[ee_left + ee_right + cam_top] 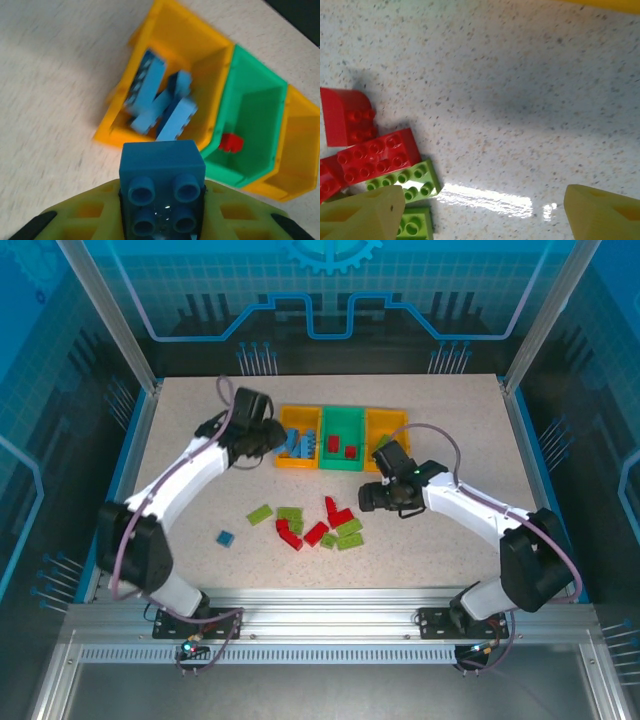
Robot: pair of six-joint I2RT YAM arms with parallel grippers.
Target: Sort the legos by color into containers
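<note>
The left pincer is closed on a dark blue studded plastic brick, holding it right by the left orange-yellow plastic bin, where light blue bricks lie piled. The green middle bin beside it holds two red bricks. The right pincer hangs wide open and empty over the speckled surface, next to loose red bricks and light green bricks. One small blue brick lies apart toward the left arm's side.

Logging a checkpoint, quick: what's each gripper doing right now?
Left gripper: closed on a dark blue brick.
Right gripper: open, holding nothing.
</note>
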